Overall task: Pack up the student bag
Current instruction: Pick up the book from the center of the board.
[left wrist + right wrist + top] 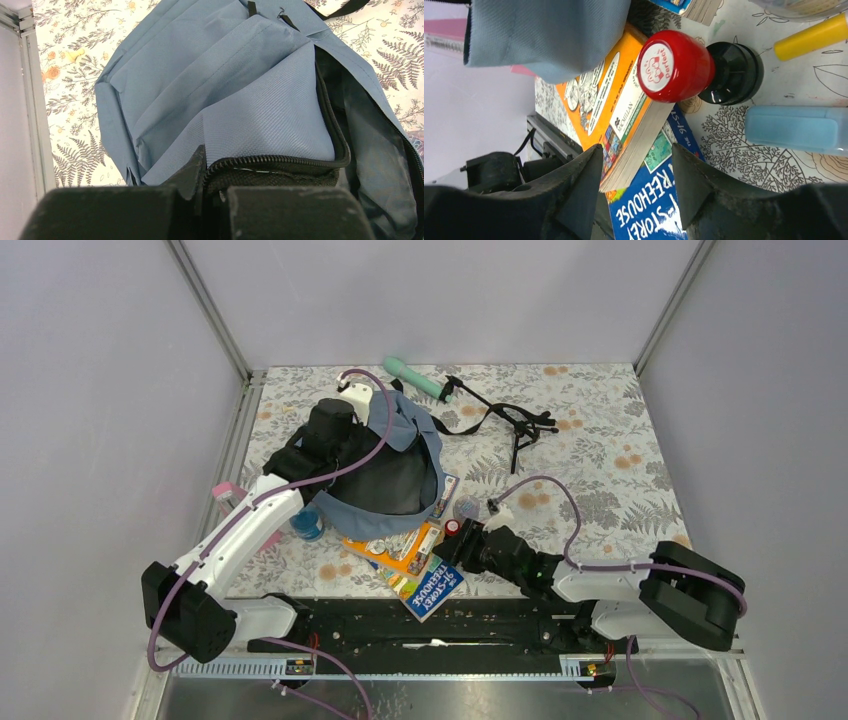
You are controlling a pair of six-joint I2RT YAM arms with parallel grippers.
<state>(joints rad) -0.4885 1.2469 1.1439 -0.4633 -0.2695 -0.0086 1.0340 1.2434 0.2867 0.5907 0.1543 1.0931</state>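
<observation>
Over the table, top view: student bag (412, 435) lies with its mouth open, beyond and to the left of the right gripper (450, 545).
Left wrist, grip: left gripper (202, 192) clenched on the bag's zipper rim, fabric pinched between the fingers.
Left wrist, bag: blue front panel spreads ahead of the fingers; dark interior to their right.
Right wrist, grip: fingers (584, 175) parted, nothing clamped; corner of the orange book (619, 110) sits between them.
Right wrist, surroundings: blue book (649, 215) under the orange one; red-capped stamp (674, 65) just beyond the fingertips; bag fabric further ahead, to the left.
</observation>
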